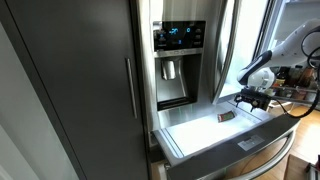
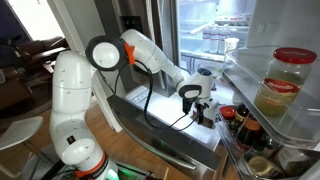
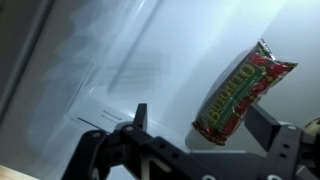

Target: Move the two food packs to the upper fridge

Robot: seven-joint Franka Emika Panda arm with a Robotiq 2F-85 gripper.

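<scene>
One food pack point(image 3: 243, 90), a red-and-green wrapper with yellow lettering, lies flat on the white floor of the open pull-out drawer point(image 1: 195, 135). From outside it reads as a small dark packet point(image 1: 227, 118). Only this one pack shows. My gripper point(image 3: 203, 122) hangs open just above the drawer floor. The near end of the pack lies below its fingers, close to the right finger point(image 3: 265, 125), and nothing is held. In both exterior views the gripper point(image 1: 247, 98) point(image 2: 203, 108) hovers over the drawer. The upper fridge point(image 1: 180, 50) stands above it, and its bright shelved interior point(image 2: 215, 30) is open.
The open fridge door's shelves hold a large red-lidded jar point(image 2: 283, 85) and several bottles point(image 2: 245, 125) close to the arm. The closed steel door with a long vertical handle point(image 1: 128, 88) stands beside the dispenser. The drawer's front rail point(image 1: 255, 140) borders the drawer.
</scene>
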